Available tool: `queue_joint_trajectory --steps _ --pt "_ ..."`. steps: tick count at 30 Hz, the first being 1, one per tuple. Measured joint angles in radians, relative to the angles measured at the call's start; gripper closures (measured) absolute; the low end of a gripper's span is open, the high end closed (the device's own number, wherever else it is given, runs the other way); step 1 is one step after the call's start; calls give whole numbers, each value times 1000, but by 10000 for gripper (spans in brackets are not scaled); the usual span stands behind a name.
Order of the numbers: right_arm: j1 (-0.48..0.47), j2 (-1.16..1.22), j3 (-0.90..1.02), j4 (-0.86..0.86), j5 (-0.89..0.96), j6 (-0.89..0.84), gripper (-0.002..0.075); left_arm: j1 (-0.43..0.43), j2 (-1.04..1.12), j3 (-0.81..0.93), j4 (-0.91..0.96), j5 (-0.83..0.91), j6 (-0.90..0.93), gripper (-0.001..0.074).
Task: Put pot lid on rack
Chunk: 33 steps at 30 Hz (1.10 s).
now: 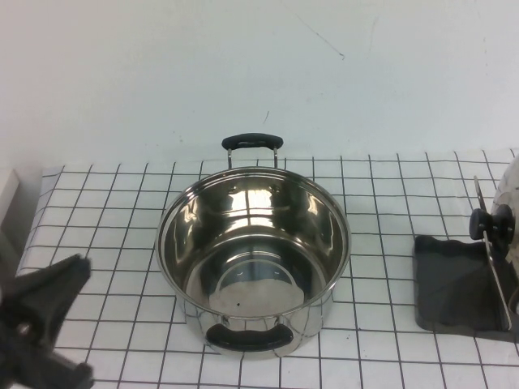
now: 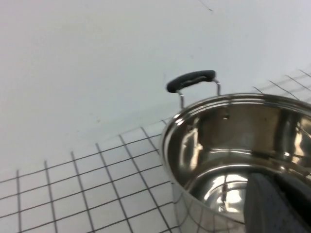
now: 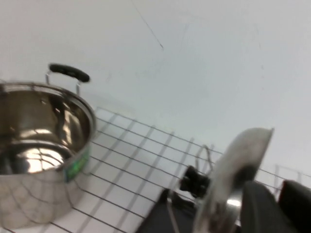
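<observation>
The pot lid [image 1: 509,190] stands on edge at the far right, its black knob [image 1: 491,224] facing the pot, leaning among the wire rods of the dark grey rack [image 1: 454,284]. In the right wrist view the lid [image 3: 238,160] stands upright over the rack [image 3: 163,218]. My right gripper [image 3: 278,188] is just behind the lid's rim, almost shut, with nothing between its fingers; it is out of the high view. My left gripper [image 1: 81,320] is well above the table at the near left, shut and empty, well apart from the lid. One of its fingers [image 2: 272,204] shows in the left wrist view.
The deep steel pot [image 1: 253,259] with two black handles stands in the middle of the checked cloth [image 1: 105,211], uncovered, left of the rack. It also shows in the left wrist view [image 2: 233,141] and the right wrist view [image 3: 39,145]. A white wall rises behind.
</observation>
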Motion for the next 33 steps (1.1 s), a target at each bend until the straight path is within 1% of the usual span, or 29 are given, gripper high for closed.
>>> queue_joint_trajectory --steps 2,5,9,13,19,27,33 --pt "0 -65 64 55 -38 -6 668 0 -115 72 0 49 -44 736" --pt "0 -150 147 178 -78 -65 710 0 -293 152 -4 96 -84 736" --pt "0 -233 235 338 -107 -197 723 0 -474 224 -8 132 -92 736" --pt "0 -256 283 387 -119 -251 726 0 -587 272 -8 141 -94 736" --pt "0 -258 326 400 -115 -264 727 0 -632 319 -8 127 -94 736" --pt "0 -258 330 403 -25 -262 727 0 -634 362 -8 110 -94 736" --pt "0 -258 336 430 -2 -246 727 0 -634 394 -8 110 -96 736"
